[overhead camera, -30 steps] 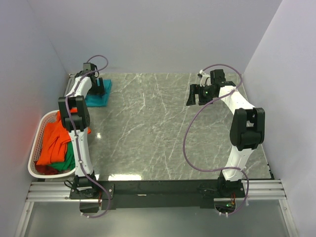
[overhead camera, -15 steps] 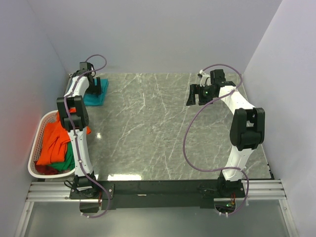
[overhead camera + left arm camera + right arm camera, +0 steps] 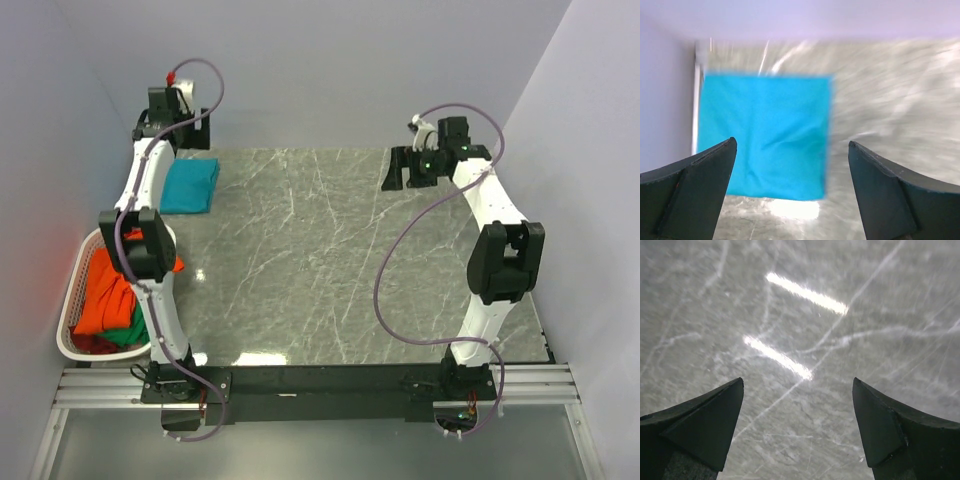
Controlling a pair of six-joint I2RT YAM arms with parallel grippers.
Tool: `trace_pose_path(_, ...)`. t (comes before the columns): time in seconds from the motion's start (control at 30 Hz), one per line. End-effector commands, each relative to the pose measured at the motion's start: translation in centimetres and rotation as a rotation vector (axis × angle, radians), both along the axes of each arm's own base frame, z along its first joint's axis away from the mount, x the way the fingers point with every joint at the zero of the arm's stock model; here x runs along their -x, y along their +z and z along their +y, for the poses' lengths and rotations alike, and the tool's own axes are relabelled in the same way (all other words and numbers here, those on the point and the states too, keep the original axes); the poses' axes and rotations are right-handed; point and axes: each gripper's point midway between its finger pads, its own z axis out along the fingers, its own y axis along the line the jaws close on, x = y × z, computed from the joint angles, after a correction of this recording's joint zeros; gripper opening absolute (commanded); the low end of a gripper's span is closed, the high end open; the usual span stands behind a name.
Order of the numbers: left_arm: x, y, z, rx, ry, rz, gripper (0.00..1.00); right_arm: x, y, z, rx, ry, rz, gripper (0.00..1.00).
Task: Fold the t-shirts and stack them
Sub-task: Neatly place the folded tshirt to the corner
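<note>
A teal t-shirt point(image 3: 190, 186) lies folded into a neat rectangle at the table's far left corner; the left wrist view shows the same teal t-shirt point(image 3: 765, 135) flat below. My left gripper point(image 3: 182, 122) hangs open above it, raised near the back wall, and the left gripper point(image 3: 791, 150) holds nothing. An orange t-shirt point(image 3: 108, 290) and a green one point(image 3: 132, 328) are bunched in the basket. My right gripper point(image 3: 402, 170) is open over bare marble at the far right, and the right gripper point(image 3: 798, 390) has nothing between its fingers.
A white plastic laundry basket point(image 3: 66, 320) sits on the table's near left corner beside the left arm. Walls close in the back and both sides. The marble tabletop point(image 3: 330, 260) spreads between the arms.
My left gripper lifted off the folded teal t-shirt and pulled back toward the rear wall. The right gripper rose and shifted slightly toward the back.
</note>
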Motion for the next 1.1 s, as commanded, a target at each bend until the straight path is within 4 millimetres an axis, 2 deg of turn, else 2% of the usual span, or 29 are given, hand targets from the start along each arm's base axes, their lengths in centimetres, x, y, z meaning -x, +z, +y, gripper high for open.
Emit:
trace_pose_path(0.0,2.1,10.6,-6.0,0.026,-0.202,-0.179,0.99,-1.2,4.2,0.7,-0.062,0.034,-0.083,0.95)
trace_pose_path(0.03,2.9,10.6,-7.8,0.032,-0.257,-0.165,0.99,-1.1,4.7,1.0,-0.080,0.041,-0.093,0.95)
trace_pose_path(0.07,3.7,9.7,-9.0,0.035,-0.271,-0.130,0.99,-1.0,5.1,1.2,-0.092,0.035,-0.094,0.96)
trace_pose_path(0.1,4.9,10.2,-11.4,0.038,-0.312,-0.126,0.99,-0.7,5.2,1.4,-0.101,0.038,-0.091,0.96)
trace_pose_path(0.27,10.5,7.7,-17.5,0.151,-0.397,-0.030,0.99,0.9,6.3,2.6,-0.120,0.079,-0.088,0.96)
trace_pose_path(0.3,12.5,6.6,-18.3,0.177,-0.416,0.000,0.99,1.3,6.4,2.9,-0.124,0.083,-0.081,0.96)
trace_pose_path(0.33,13.4,6.1,-18.8,0.195,-0.434,0.010,0.99,1.6,6.6,2.9,-0.128,0.084,-0.084,0.96)
trace_pose_path(0.37,14.6,3.9,-19.3,0.243,-0.414,0.053,0.99,1.9,6.7,3.3,-0.133,0.090,-0.083,0.96)
trace_pose_path(0.4,15.7,4.1,-19.8,0.257,-0.430,0.044,0.99,2.6,5.9,3.7,-0.135,0.096,-0.058,0.96)
trace_pose_path(0.43,16.4,3.3,-20.0,0.264,-0.430,0.058,0.99,3.1,6.3,3.9,-0.135,0.100,-0.073,0.96)
trace_pose_path(0.47,17.5,1.1,-20.0,0.262,-0.425,0.109,0.99,3.7,5.9,4.3,-0.135,0.104,-0.067,0.96)
trace_pose_path(0.5,18.0,0.7,-20.4,0.259,-0.436,0.108,0.99,4.7,4.4,5.0,-0.132,0.120,-0.040,0.96)
trace_pose_path(0.53,18.5,-0.2,-20.5,0.262,-0.432,0.128,0.99,5.3,4.3,5.2,-0.121,0.121,-0.048,0.96)
trace_pose_path(0.57,19.4,-1.9,-20.4,0.259,-0.422,0.166,0.99,5.8,3.7,5.5,-0.118,0.126,-0.037,0.96)
trace_pose_path(0.6,19.5,-2.5,-20.5,0.257,-0.415,0.169,0.99,6.8,2.6,6.2,-0.115,0.144,-0.010,0.96)
trace_pose_path(0.73,18.7,-4.7,-18.1,0.254,-0.285,0.235,0.99,7.9,1.9,6.7,-0.093,0.174,-0.007,0.97)
trace_pose_path(0.77,17.1,-3.2,-17.5,0.268,-0.275,0.207,0.99,8.0,1.9,6.7,-0.093,0.176,-0.006,0.97)
trace_pose_path(0.8,15.7,-3.9,-15.3,0.278,-0.220,0.226,0.99,7.9,2.0,6.7,-0.089,0.177,-0.009,0.97)
trace_pose_path(0.83,14.7,-3.6,-13.9,0.270,-0.196,0.221,1.00,8.0,2.1,6.5,-0.084,0.177,-0.010,0.97)
trace_pose_path(0.87,12.5,-1.3,-12.1,0.235,-0.159,0.165,0.99,7.9,2.1,6.5,-0.075,0.178,-0.017,0.97)
trace_pose_path(0.9,11.2,-2.7,-9.6,0.203,-0.101,0.199,0.99,8.0,2.1,6.4,-0.074,0.177,-0.017,0.97)
trace_pose_path(0.93,10.2,-2.3,-8.1,0.162,-0.095,0.199,0.99,8.0,2.4,6.3,-0.071,0.176,-0.025,0.97)
trace_pose_path(0.97,9.0,-0.3,-6.6,0.135,-0.077,0.178,0.99,8.0,2.4,6.3,-0.066,0.175,-0.030,0.97)
trace_pose_path(1.0,8.1,-2.2,-4.3,0.120,-0.031,0.223,0.99,8.1,2.4,6.2,-0.063,0.174,-0.033,0.97)
trace_pose_path(1.03,7.5,-2.4,-3.1,0.097,-0.037,0.240,0.99,8.1,2.4,6.1,-0.058,0.170,-0.035,0.97)
trace_pose_path(1.07,7.1,-1.2,-2.1,0.092,-0.026,0.241,0.99,8.1,2.4,6.1,-0.053,0.171,-0.038,0.97)
